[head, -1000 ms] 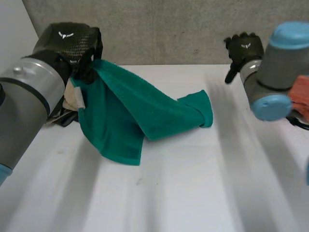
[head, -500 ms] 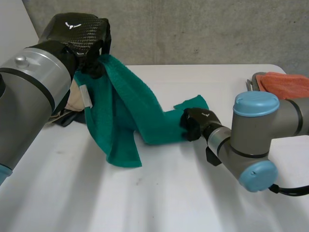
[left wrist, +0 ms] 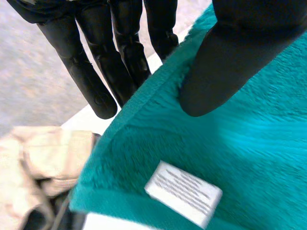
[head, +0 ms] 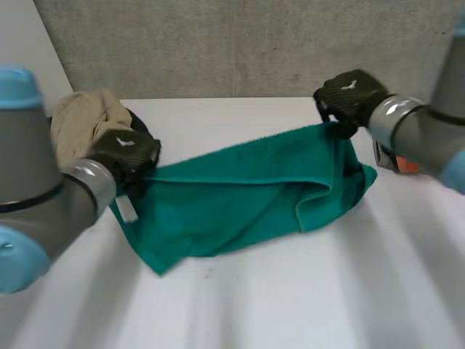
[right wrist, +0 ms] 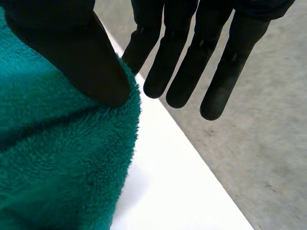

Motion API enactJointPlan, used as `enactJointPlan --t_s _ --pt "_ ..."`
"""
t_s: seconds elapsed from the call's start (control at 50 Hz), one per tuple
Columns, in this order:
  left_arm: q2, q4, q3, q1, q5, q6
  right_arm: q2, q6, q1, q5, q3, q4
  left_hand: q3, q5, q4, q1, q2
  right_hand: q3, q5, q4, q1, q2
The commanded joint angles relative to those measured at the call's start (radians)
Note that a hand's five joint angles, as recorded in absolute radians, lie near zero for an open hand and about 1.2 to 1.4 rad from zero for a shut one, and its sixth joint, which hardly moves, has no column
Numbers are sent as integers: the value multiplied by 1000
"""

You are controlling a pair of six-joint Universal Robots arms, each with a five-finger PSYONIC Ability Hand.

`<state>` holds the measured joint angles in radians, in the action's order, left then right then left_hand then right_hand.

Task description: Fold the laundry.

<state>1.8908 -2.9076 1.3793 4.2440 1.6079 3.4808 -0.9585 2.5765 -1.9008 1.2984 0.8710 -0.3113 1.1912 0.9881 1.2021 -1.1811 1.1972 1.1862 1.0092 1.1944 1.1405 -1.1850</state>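
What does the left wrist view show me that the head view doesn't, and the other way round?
Left wrist view: the left hand with its thumb pressing the green towel against straight fingers at the towel's edge. Head view: the right hand holding the towel's other end, so it stretches over the table between both hands. Both: the white label and the beige cloth beside the left hand.

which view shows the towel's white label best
The left wrist view: the label on the towel lies flat, printed lines visible. The head view gives it as a white strip by the left hand.
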Motion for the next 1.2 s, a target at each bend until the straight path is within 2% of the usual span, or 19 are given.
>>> enactJointPlan --t_s 0.02,0.08,0.1,0.14,0.18,0.24,0.28,0.36,0.46,0.56,0.62,0.68,0.76,0.96,1.0,1.02,1.04,1.14,1.2 --pt "209 -48 -127 -32 61 -5 317 -116 -72 15 -167 173 205 234 194 -215 199 210 213 202 256 -211" --pt "295 -45 -196 -39 113 -5 418 -165 -83 21 -184 279 205 234 194 -215 199 152 154 143 197 -153" --pt "312 -42 -212 -42 127 -5 438 -186 -84 30 -184 335 205 234 194 -215 199 -183 -181 -191 -138 182" --pt "344 -32 -247 -52 168 -5 442 -196 -84 53 -178 385 205 234 194 -215 199 -677 -675 -686 -632 676" --pt "344 -9 -269 -61 194 -6 423 -175 -86 116 -156 440 205 234 194 -215 199 -1012 -1009 -1020 -966 1010" --pt "335 10 -273 -67 207 -3 371 -121 -89 199 -116 455 205 234 194 -215 199 -1012 -1009 -1020 -966 1010" --pt "314 21 -267 -67 201 -6 285 -35 -96 286 -61 448 205 234 194 -215 199 -1012 -1009 -1020 -966 1010" --pt "275 24 -243 -62 187 -6 106 143 -95 358 64 410 205 234 194 -215 199 -1012 -1009 -1020 -966 1010" --pt "234 16 -210 -53 167 -6 -26 293 -93 309 209 253 205 234 194 -215 199 -1006 -1004 -1014 -961 1005" --pt "205 1 -184 -45 155 -8 -84 366 -89 188 325 62 205 234 194 -215 199 -731 -728 -739 -685 729" --pt "202 -7 -174 -42 155 -6 -83 361 -92 153 376 23 205 234 194 -215 199 -613 -610 -621 -567 612" --pt "203 -10 -169 -41 155 -6 -71 338 -93 148 408 47 205 234 194 -215 199 -524 -522 -533 -479 523" --pt "208 -10 -164 -39 152 -6 -29 283 -96 159 437 132 205 234 194 -215 199 -521 -519 -530 -476 520" --pt "238 -22 -171 -33 144 -2 89 180 -133 240 415 320 205 234 194 -215 199 -513 -510 -521 -467 511" --pt "244 -30 -175 -29 142 1 107 166 -136 254 398 325 205 234 194 -215 199 -399 -396 -407 -353 398" --pt "254 -38 -183 -24 139 3 118 162 -138 269 372 328 205 234 194 -215 199 38 40 30 84 -39" --pt "260 -44 -187 -19 136 4 119 160 -136 275 359 334 205 234 194 -215 199 208 211 200 254 -210" --pt "292 -108 -267 5 122 46 90 186 -116 286 251 443 205 234 194 -215 199 210 213 202 256 -211" --pt "297 -200 -374 36 129 86 49 215 -83 288 166 636 205 234 194 -215 199 210 213 202 256 -211"
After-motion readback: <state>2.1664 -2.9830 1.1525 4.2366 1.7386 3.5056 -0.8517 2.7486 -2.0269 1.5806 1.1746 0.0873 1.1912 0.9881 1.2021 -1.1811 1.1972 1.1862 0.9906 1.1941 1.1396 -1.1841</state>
